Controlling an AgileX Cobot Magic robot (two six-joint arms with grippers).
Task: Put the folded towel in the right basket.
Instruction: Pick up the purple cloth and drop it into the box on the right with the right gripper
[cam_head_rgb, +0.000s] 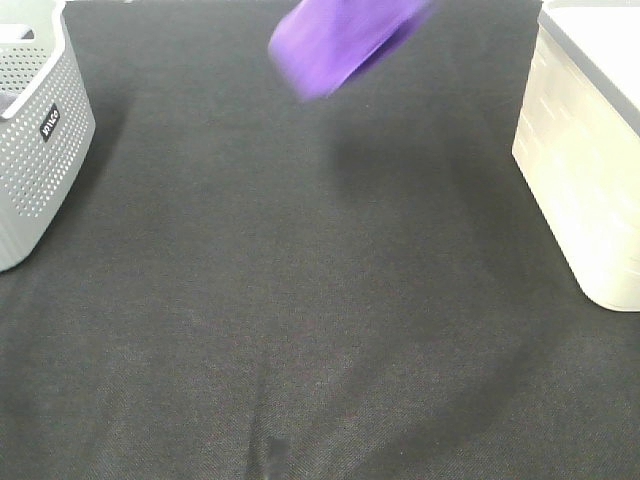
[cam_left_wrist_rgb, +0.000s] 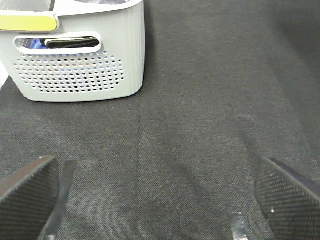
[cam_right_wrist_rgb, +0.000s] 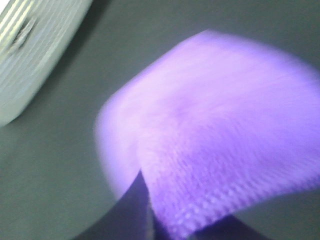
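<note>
purple towel held up over the far middle of the mat, not in the right basket

nearest, the black cloth mat (cam_head_rgb: 300, 330) lay bare across the table. left gripper (cam_left_wrist_rgb: 160, 200) hung well above it, released, textured pads (cam_left_wrist_rgb: 30, 190) wide apart with nothing between. grey perforated left basket (cam_head_rgb: 40, 150) stood at the left edge; small dark label (cam_head_rgb: 50, 122) on its side had white writing, turned sideways and too small to read. white ribbed right basket (cam_head_rgb: 590, 150) stood at the right edge, no writing seen on it. farthest back, the folded towel (cam_head_rgb: 340, 40) was up off the mat, motion-blurred, between the two baskets and well apart from the right one. right gripper (cam_right_wrist_rgb: 145, 210) was clenched on the towel's edge, both dark fingers partly showing.
</note>
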